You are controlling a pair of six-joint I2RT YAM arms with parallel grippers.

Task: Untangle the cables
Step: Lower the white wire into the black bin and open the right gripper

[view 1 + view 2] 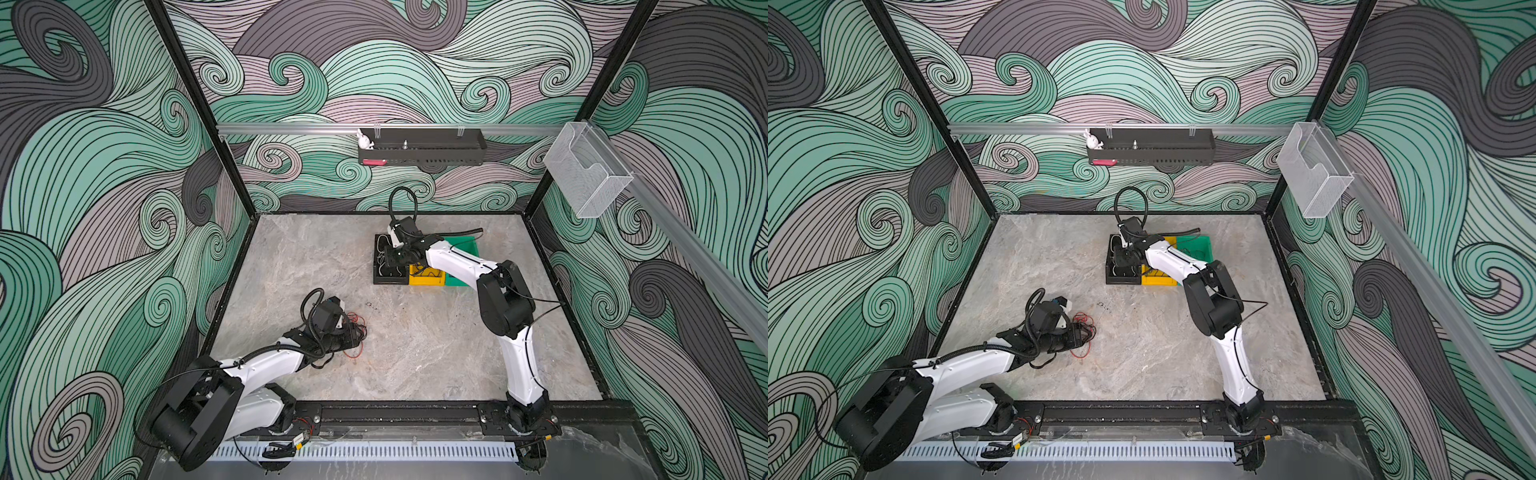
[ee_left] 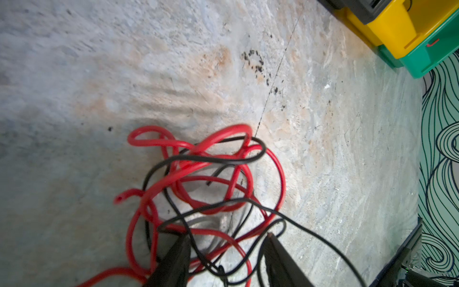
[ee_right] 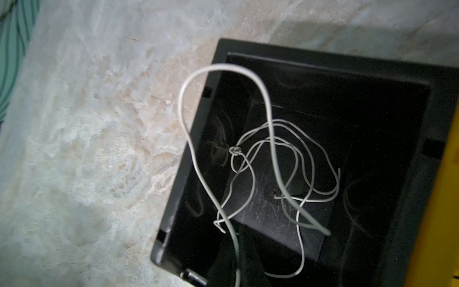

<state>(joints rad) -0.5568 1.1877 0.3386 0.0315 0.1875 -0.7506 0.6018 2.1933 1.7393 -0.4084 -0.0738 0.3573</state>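
Note:
A tangle of red and black cables (image 2: 196,149) lies on the marble floor, seen in both top views (image 1: 358,348) (image 1: 1084,351). My left gripper (image 2: 227,234) (image 1: 356,332) stands open low over it, with several strands running between its fingers. My right gripper (image 3: 238,238) (image 1: 390,259) hangs over the black bin (image 3: 323,59) and is shut on a white cable (image 3: 223,65). That cable rises in a tall loop that reaches past the bin's rim. More white cables (image 3: 308,154), one with a small knot, lie on the bin's bottom.
A yellow bin (image 1: 426,280) and a green bin (image 1: 465,245) stand right beside the black bin (image 1: 380,280). The enclosure's patterned walls ring the floor. A black shelf (image 1: 422,151) hangs on the back wall and a clear holder (image 1: 586,170) on the right rail.

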